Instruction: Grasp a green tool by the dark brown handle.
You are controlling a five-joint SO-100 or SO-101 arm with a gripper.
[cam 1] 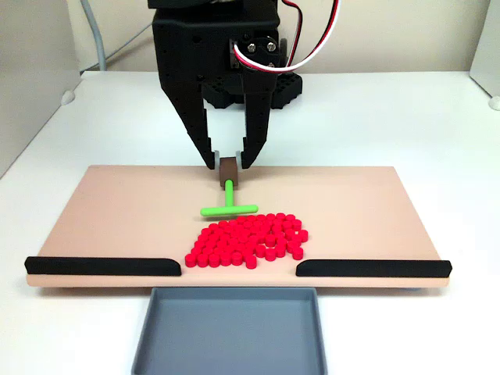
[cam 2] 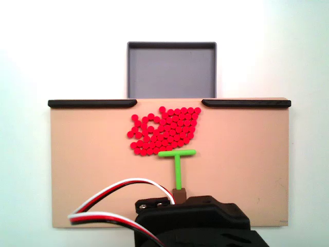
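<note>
The green tool point(cam 1: 229, 205) lies flat on the tan board point(cam 1: 117, 211), its crossbar toward the red pile and its stem pointing at the arm. The dark brown handle point(cam 1: 229, 169) caps the stem's far end. My black gripper point(cam 1: 229, 162) hangs over that end, open, one fingertip on each side of the handle with small gaps showing. In the other fixed view the green tool point(cam 2: 177, 167) runs down to the dark brown handle point(cam 2: 181, 194), which is half hidden under the arm's black body point(cam 2: 205, 221).
Dozens of small red cylinders point(cam 1: 250, 238) form a pile just in front of the crossbar. Two long black strips point(cam 1: 101, 266) point(cam 1: 373, 268) line the board's near edge. A grey tray point(cam 1: 141, 344) sits below the gap between them. White table surrounds the board.
</note>
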